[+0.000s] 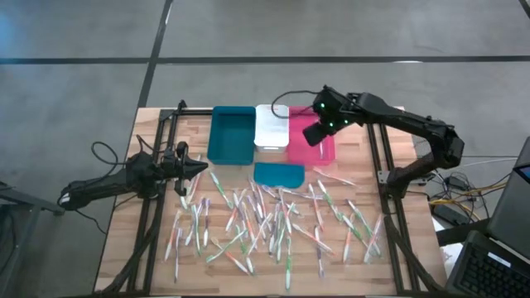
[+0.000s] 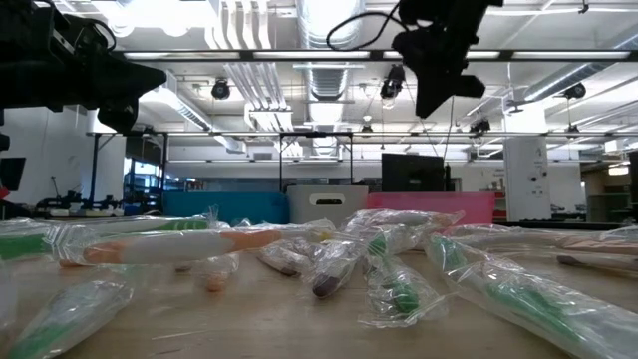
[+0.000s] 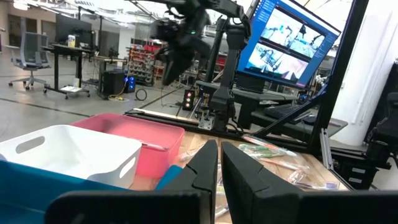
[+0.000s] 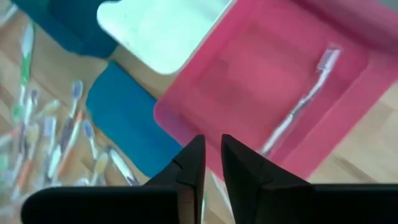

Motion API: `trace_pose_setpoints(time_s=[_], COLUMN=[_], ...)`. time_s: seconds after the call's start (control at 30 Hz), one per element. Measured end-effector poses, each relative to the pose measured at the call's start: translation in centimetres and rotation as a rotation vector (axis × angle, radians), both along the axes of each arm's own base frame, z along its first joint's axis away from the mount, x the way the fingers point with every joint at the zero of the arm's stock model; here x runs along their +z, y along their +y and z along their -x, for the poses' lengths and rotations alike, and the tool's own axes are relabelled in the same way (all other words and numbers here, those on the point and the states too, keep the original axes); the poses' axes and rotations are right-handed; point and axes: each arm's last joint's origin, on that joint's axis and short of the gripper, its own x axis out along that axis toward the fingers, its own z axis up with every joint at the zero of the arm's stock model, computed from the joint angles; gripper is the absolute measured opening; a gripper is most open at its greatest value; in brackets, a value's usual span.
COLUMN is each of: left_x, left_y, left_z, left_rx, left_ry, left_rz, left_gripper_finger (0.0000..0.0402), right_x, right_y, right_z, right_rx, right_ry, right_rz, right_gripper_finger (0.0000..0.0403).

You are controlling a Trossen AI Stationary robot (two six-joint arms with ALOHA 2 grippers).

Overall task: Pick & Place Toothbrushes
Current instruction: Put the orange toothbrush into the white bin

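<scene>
We hover our right claw [image 4: 211, 163], clenched and empty, over the pink bin [image 4: 261, 68] where one toothbrush [image 4: 298, 106] lies sorted. Other toothbrushes [image 1: 273, 219] wait scattered on the table [image 1: 124, 248]; our clenched left claw [image 1: 197, 168] rests beside them.

We see dozens of thin, stick-like toothbrushes [image 1: 273, 219], mostly white with green, pink or orange accents, scattered flat across the wooden table at every angle, many crossing or overlapping. From table height, the near ones [image 2: 399, 269] are each sealed in crinkled clear plastic wrap. One more slim white toothbrush [image 4: 301, 102] lies alone and diagonal on the floor of the pink plastic bin [image 4: 249, 62].
</scene>
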Motion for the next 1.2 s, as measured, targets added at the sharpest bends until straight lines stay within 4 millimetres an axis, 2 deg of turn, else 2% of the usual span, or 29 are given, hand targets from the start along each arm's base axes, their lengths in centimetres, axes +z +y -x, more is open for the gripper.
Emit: trace_pose_setpoints(time_s=[0.3,0.5,0.7,1.07,1.2], left_x=[0.0,0.0,0.0,0.0,0.0], left_y=[0.0,0.0,0.0,0.0,0.0], left_z=[0.0,0.0,0.0,0.0,0.0], left_rx=[0.000,0.000,0.000,0.000,-0.001], left_ry=[0.000,0.000,0.000,0.000,0.000], left_rz=[0.000,0.000,0.000,0.000,0.000], left_gripper_finger=[0.0026,0.0026,0.0026,0.0026,0.0026], right_x=[1.1,0.7,-1.0,-5.4,-7.4], right_y=[4.1,6.0,7.2,7.8,8.3], right_z=[1.2,2.4,3.5,4.7,4.7], right_rx=[0.097,0.210,0.333,0.426,0.457], right_ry=[0.095,0.206,0.363,0.501,0.511], right_rz=[0.048,0.034,0.008,-0.073,-0.072], right_gripper_finger=[0.0025,0.0013,0.0009,0.0009,0.0023])
